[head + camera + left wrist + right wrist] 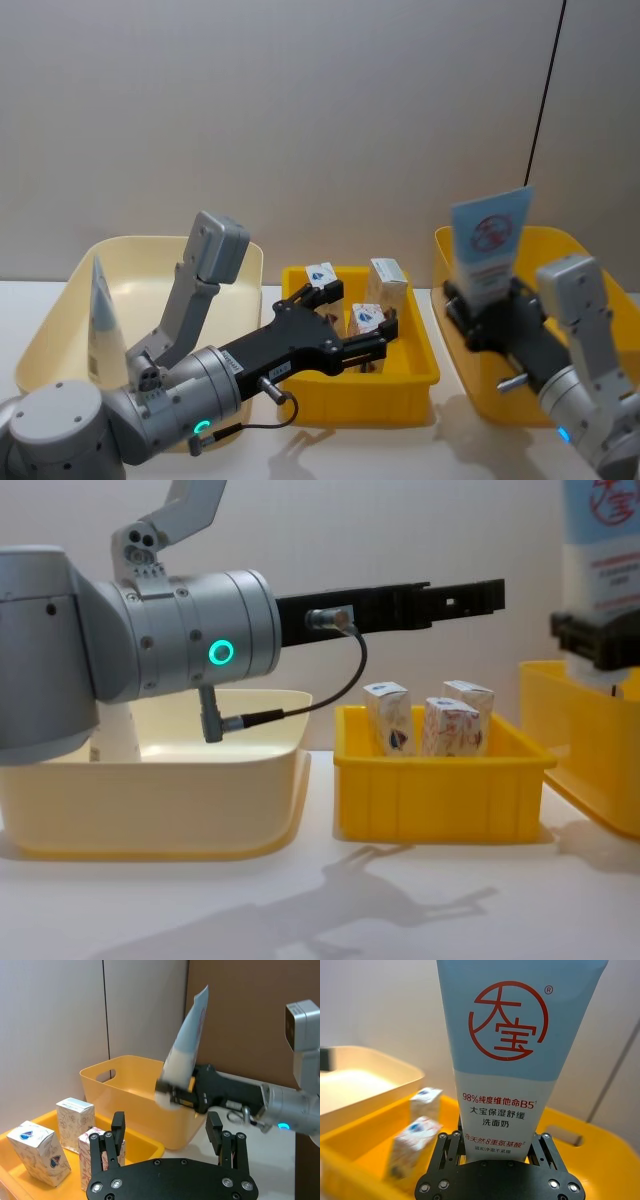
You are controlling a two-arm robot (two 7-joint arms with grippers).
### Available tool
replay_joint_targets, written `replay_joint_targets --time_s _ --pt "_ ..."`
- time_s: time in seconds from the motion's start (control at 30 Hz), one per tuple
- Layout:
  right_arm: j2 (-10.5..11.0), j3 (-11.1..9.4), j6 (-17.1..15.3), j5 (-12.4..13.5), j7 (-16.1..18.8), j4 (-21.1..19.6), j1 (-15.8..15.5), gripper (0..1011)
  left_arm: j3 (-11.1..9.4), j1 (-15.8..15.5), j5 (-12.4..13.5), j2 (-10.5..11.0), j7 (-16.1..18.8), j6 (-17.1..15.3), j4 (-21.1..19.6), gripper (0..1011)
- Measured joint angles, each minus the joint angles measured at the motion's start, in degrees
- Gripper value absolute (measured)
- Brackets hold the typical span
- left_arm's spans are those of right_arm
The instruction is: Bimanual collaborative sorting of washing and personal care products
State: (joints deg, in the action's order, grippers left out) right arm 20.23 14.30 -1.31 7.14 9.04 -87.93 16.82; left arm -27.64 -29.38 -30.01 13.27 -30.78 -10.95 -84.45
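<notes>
The right gripper [487, 305] is gripping a blue tube [488, 240] upright over the right yellow bin [565, 245]. The left gripper [356, 312] is hanging open over three small boxes [387, 280] in the middle bin [350, 388]. Next, I think, the tube needs lowering in, then letting go.
</notes>
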Motion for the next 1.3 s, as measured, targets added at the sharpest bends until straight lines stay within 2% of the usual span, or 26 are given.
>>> replay_joint_targets --time_s 0.33,0.57,0.83,1.13,1.3 --pt "-1.2 -3.44 4.43 -2.87 -5.58 5.91 4.91 544 0.0 0.0 0.0 0.0 0.0 0.0 0.0 1003" --pt "-1.79 -4.86 5.01 -3.99 -7.64 8.91 7.42 544 0.0 0.0 0.0 0.0 0.0 0.0 0.0 1003" --pt "-2.13 -5.54 1.9 -4.62 -8.13 9.91 8.47 544 0.0 0.0 0.0 0.0 0.0 0.0 0.0 1003" --pt "-2.22 -5.76 -5.01 -5.19 -7.7 9.37 8.69 544 0.0 0.0 0.0 0.0 0.0 0.0 0.0 1003" --pt "-2.38 -5.81 -7.65 -5.62 -7.7 8.96 8.71 543 0.0 0.0 0.0 0.0 0.0 0.0 0.0 1003"
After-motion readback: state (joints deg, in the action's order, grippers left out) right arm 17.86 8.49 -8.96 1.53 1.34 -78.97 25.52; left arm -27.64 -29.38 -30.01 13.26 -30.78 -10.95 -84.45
